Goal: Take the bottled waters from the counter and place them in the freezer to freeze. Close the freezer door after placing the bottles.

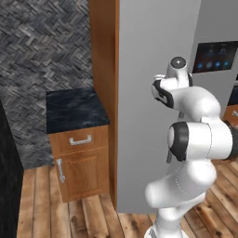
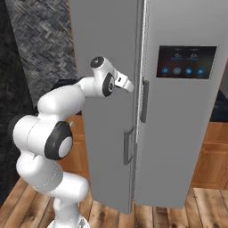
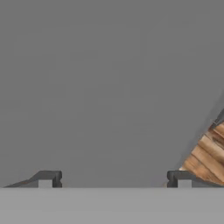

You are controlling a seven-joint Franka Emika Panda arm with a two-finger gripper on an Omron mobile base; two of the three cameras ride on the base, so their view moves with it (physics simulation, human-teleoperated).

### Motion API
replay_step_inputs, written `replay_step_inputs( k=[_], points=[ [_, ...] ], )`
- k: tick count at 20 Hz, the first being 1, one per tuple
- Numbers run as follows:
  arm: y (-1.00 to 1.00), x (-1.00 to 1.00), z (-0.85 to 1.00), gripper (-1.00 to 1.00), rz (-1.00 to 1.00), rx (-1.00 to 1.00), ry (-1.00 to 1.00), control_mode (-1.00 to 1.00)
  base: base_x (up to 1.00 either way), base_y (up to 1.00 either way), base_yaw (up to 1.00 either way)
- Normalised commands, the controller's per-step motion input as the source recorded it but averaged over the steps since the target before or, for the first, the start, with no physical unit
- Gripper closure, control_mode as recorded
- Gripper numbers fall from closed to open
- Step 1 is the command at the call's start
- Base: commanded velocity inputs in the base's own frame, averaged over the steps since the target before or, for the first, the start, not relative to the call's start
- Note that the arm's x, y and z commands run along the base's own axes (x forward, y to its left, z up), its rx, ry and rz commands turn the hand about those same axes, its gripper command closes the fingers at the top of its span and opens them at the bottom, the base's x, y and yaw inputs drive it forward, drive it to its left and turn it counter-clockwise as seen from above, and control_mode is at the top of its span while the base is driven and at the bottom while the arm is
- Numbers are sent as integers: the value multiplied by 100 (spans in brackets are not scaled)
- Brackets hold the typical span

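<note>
- So the arm is parked right up against the freezer door [image 2: 107, 111], the plain grey panel on the left half of the fridge, next to the door with the dark touchscreen [image 2: 186, 62].
- The door looks nearly shut from the right base view, maybe a hair ajar at the seam, but I can't say for sure. The freezer's inside is hidden behind it either way.
- The gripper [image 3: 114, 179] is pointed flat at that grey panel. In the hand view the two dark fingertips [image 3: 47, 178] stand wide apart with nothing between them, so the pincer is open and empty. Whether they actually touch the door, I can't tell.
- No bottles in sight. The bit of dark marbled counter [image 1: 76, 109] beside the wooden side panel has nothing standing on it, so my guess is they're already inside the freezer, though that's only a guess.
- Judging by all that, this reads as the last step: pushing the door closed.
- Next move, I reckon: keep the hand square to the panel and press until the door sits flush with its neighbour. The handle [image 2: 128, 147] lower down isn't needed for a push.
- Thing to watch: a push near the hinge side would have little leverage, so nearer the handle edge seems smarter.
</note>
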Motion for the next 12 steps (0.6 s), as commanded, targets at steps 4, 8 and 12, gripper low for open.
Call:
replay_step_inputs(
  k=[4, 8, 12],
  points=[
    [-21, 35, 2, -100, 3, 11, 0, -100, 0, 0, 0],
    [-23, 36, 3, -100, 9, 12, -1, -100, 0, 0, 0],
    [-12, 38, 1, -100, 13, 14, -10, -100, 0, 0, 0]
  ],
)
